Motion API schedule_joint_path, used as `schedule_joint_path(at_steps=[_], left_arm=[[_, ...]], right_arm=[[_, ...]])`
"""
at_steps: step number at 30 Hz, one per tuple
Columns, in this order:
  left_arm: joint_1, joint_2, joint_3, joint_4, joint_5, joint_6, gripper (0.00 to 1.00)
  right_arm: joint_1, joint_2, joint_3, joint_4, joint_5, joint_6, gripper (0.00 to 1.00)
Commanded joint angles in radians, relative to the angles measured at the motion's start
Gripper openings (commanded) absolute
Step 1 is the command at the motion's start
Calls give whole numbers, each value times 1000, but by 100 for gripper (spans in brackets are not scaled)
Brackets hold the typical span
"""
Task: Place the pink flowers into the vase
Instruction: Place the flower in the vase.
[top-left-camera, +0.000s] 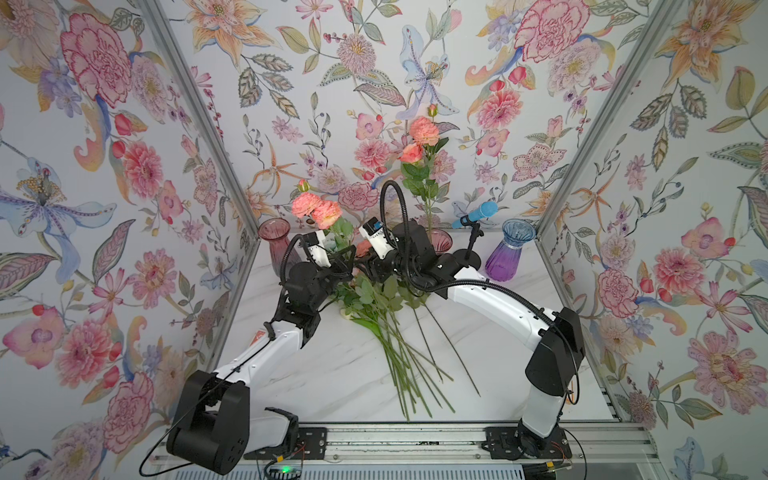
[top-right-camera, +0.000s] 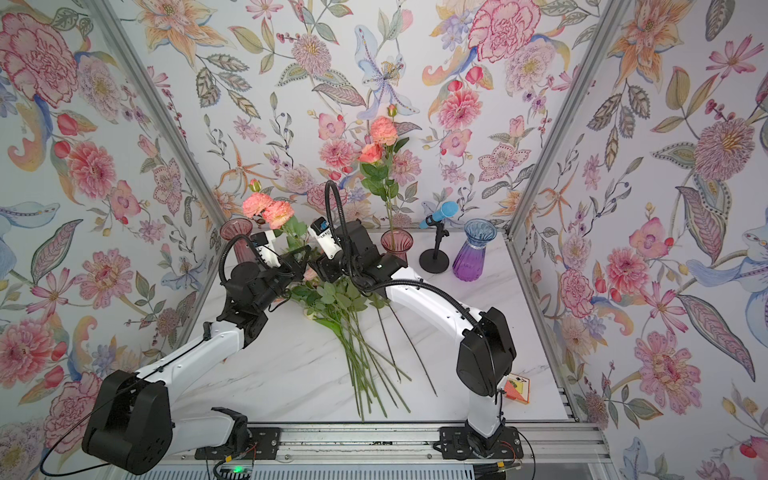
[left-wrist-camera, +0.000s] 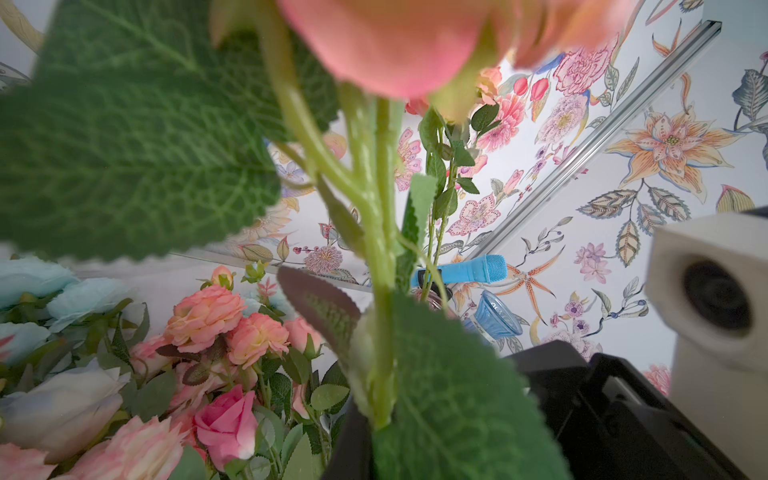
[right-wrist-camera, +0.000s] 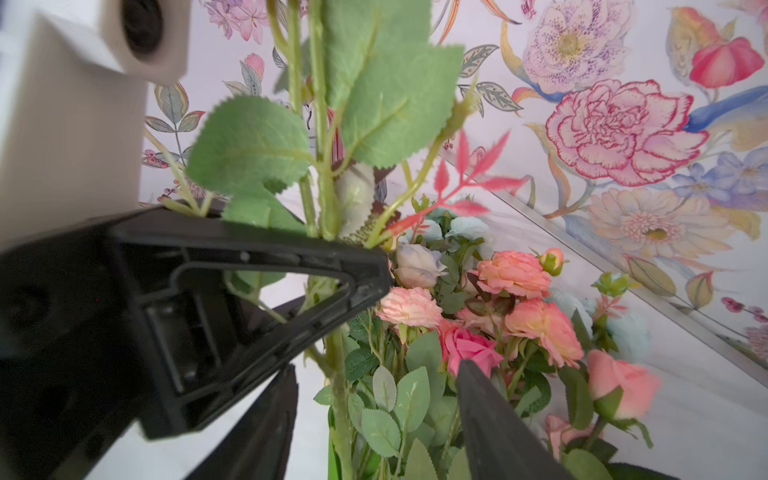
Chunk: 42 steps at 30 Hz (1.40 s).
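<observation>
My left gripper (top-left-camera: 349, 259) (left-wrist-camera: 382, 432) is shut on the green stem (left-wrist-camera: 382, 332) of a pink flower. The stem stands upright, and its coral heads (top-left-camera: 318, 212) (top-right-camera: 268, 210) rise above the gripper. My right gripper (right-wrist-camera: 376, 368) (top-left-camera: 368, 266) is right beside it and open. The lower part of that stem (right-wrist-camera: 338, 395) runs between its fingers, close to one of them. More pink flowers (top-left-camera: 374, 299) (right-wrist-camera: 519, 299) lie in a pile on the table under both grippers. The pink vase (top-right-camera: 397, 245) at the back holds two pink flowers (top-right-camera: 380, 133).
A mauve vase (top-left-camera: 274, 241) stands at the back left and a blue-purple vase (top-left-camera: 509, 253) at the back right. A blue microphone (top-left-camera: 473, 214) on a black stand sits between the vases. Pale blue flowers (left-wrist-camera: 41, 291) lie in the pile. Long stems (top-left-camera: 407, 365) fan toward the table's front.
</observation>
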Motion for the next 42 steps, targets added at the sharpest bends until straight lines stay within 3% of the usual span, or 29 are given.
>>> schedule_joint_path(at_steps=[1, 6, 11, 18, 20, 22, 25, 27, 29, 31, 35, 42], left_arm=[[-11, -31, 32, 35, -6, 21, 0], [-12, -32, 30, 49, -8, 8, 0], [-19, -35, 25, 58, -4, -6, 0], [-22, -36, 18, 75, 1, -20, 0], [-21, -40, 23, 65, -5, -16, 4], [-20, -48, 26, 52, -15, -11, 16], [-20, -64, 26, 32, -38, 3, 21], [-20, -74, 26, 18, -55, 12, 39], [-18, -82, 29, 7, -64, 18, 46], [-17, -89, 32, -7, -69, 22, 61], [-15, -112, 25, -21, -82, 35, 99], [-11, -141, 33, -73, -92, 84, 100]], right_arm=[[12, 32, 24, -33, -10, -3, 57], [15, 46, 36, -32, -21, 7, 49], [21, 60, 56, -32, -18, 14, 30], [18, 65, 62, -33, -18, 28, 12], [13, 60, 61, -33, -12, 33, 5], [5, 55, 55, -32, -11, 40, 1], [-14, 38, 38, -30, -12, 48, 0], [-31, 19, 17, -23, -11, 50, 0], [-48, -3, -6, -9, -11, 56, 0], [-63, -25, -25, 3, -14, 56, 0], [-98, -62, -29, 2, -11, 48, 0], [-169, -157, 8, 3, 9, 8, 0]])
